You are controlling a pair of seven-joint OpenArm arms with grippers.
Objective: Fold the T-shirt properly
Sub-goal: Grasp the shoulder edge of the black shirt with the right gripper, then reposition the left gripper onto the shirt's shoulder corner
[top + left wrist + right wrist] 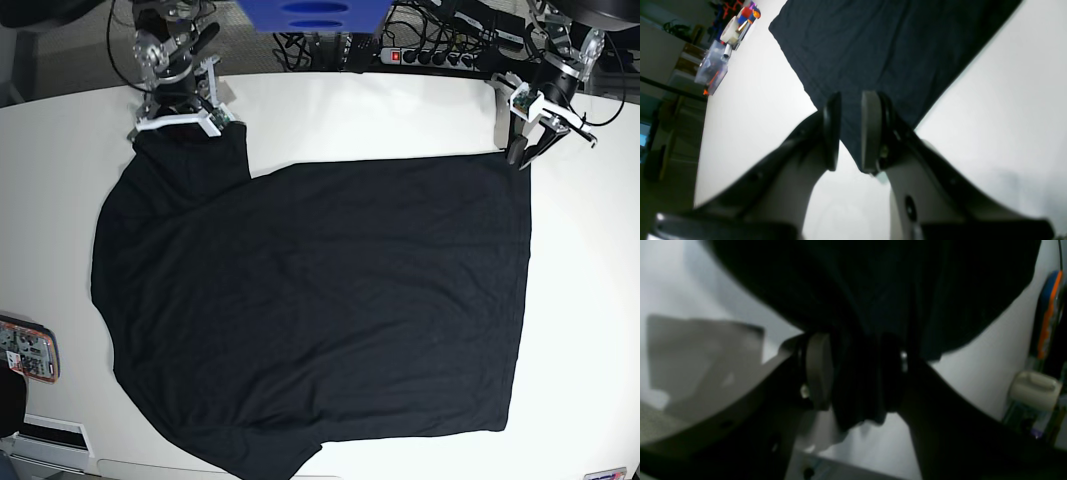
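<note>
We take the T-shirt (310,300) as our landmark; it lies spread flat over most of the white table (330,110), filling the middle of the base view.

At the shirt's far-left corner in the base view, we find the right gripper (180,125) standing over the raised sleeve. In its own wrist view the right gripper (857,373) is closing on a thick bunch of the black T-shirt (873,290), the cloth filling the gap between the two pads and hanging a little below them. Off the shirt's near-left edge, a small colourful packet (28,350) rests on the table, apart from the cloth.

Behind the shirt, beyond the table's far edge, we see a blue bin (310,15) and a power strip (420,55) among cables.

At the shirt's far-right corner sits the left gripper (520,155), its tips right at the hem corner. In its wrist view the left gripper (850,133) has its pads drawn close with a narrow slot between them; the corner of the T-shirt (873,50) runs behind that slot, and we cannot tell whether cloth is pinched. Away from the shirt in that view stand a roll of tape (730,31) and a clear plastic box (710,68).
</note>
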